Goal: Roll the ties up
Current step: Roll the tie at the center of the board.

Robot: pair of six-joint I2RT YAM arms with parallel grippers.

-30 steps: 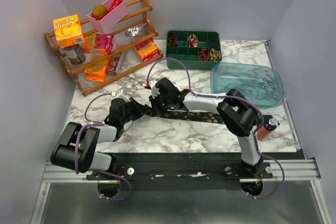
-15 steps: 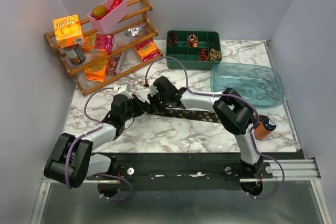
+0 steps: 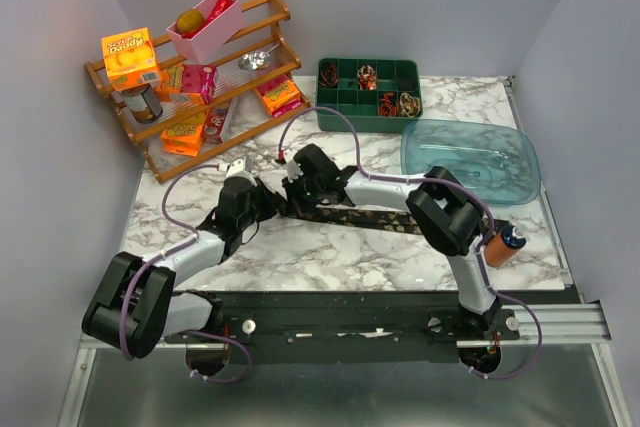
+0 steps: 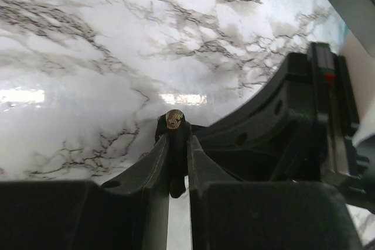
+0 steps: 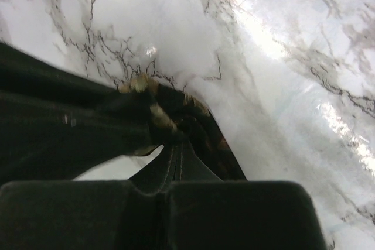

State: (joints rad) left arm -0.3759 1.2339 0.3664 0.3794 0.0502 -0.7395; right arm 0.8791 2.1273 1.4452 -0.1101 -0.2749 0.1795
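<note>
A dark necktie (image 3: 375,220) with a small tan-gold pattern lies stretched across the marble table (image 3: 300,257) under the right arm. My left gripper (image 3: 268,199) and my right gripper (image 3: 293,197) meet at its left end. In the left wrist view the left gripper (image 4: 177,144) is shut on the tie's end (image 4: 174,120), which sticks out between the fingers. In the right wrist view the right gripper (image 5: 176,144) is shut on a bunched fold of the tie (image 5: 161,115). Several rolled ties (image 3: 398,103) sit in the green tray (image 3: 368,123).
A wooden rack (image 3: 190,137) with boxes and a pink bin stands at the back left. A clear blue lid (image 3: 470,159) lies at the right. An orange bottle (image 3: 500,245) stands by the right arm's elbow.
My left arm has shifted a little and its gripper has stayed at the tie's left end. The right gripper has barely shifted.
</note>
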